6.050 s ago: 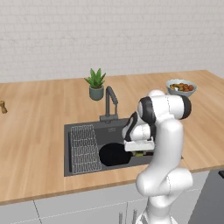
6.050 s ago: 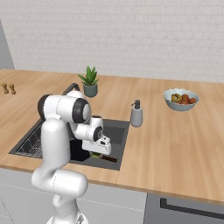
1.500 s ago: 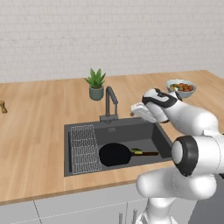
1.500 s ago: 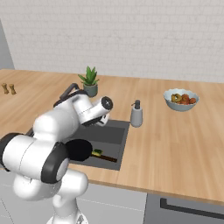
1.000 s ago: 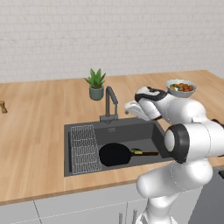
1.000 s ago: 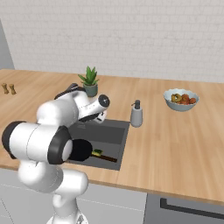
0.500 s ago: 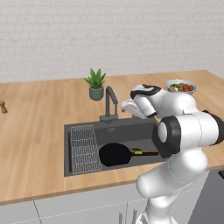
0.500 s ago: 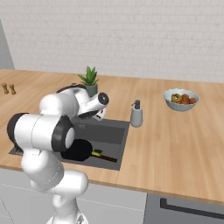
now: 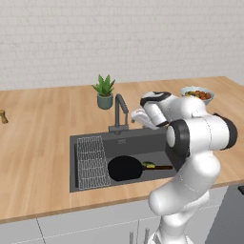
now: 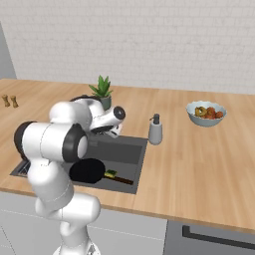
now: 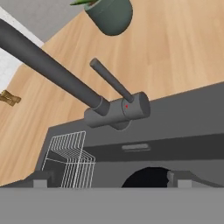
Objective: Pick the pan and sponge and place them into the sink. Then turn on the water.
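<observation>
The gripper [image 9: 136,115] hangs above the back right part of the sink [image 9: 90,174], just right of the dark gooseneck faucet [image 9: 120,104] and apart from it. In the hand view its two dark finger tips [image 11: 41,182] stand far apart at the bottom corners, so the jaws are wide and hold nothing. Straight ahead of them lies the faucet's round matte grey base with a small red dot, its thin lever [image 11: 111,80] slanting up and left, and the thick smooth spout crossing toward the upper left.

Below the gripper, on the dark grey basin floor, lies the pan [image 9: 125,167], round, flat and black, its long thin handle pointing right toward the arm. The sponge [image 9: 148,165], small and yellow-green, rests beside the pan's rim where the handle starts. A white wire grid rack [image 9: 92,159] fills the sink's left side.

On the smooth wooden counter [image 9: 38,143] stand a spiky potted plant [image 9: 105,91] behind the faucet, a grey soap dispenser [image 10: 156,130] by the sink's right edge, and a pale fruit bowl [image 10: 206,113] farther right.
</observation>
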Robot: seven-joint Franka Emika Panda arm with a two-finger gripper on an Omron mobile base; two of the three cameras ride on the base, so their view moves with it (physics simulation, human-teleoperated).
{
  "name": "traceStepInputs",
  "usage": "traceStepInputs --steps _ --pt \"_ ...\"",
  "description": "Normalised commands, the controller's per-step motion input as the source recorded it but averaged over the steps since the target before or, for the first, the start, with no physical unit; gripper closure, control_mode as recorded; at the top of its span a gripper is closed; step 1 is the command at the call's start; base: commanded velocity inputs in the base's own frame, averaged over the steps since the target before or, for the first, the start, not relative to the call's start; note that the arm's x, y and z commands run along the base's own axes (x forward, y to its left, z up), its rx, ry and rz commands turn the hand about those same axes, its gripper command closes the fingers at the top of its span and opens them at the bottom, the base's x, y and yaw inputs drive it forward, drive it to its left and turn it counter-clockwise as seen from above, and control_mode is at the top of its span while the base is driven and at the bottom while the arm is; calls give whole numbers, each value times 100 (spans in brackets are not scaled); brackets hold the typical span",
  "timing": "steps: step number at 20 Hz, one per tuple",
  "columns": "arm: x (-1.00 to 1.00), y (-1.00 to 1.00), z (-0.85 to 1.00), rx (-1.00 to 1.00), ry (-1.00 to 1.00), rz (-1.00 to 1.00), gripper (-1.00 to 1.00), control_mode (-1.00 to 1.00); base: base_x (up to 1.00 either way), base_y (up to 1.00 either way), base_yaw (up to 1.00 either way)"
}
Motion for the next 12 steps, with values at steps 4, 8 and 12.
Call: traceStepInputs --steps 4,8,12 --pt "13 0 -22 1 0 0 -100 -100 0 0 0" --pt "14 0 -19 2 0 0 -100 -100 0 0 0" --pt "14 2 -17 1 0 0 -100 -100 0 0 0"
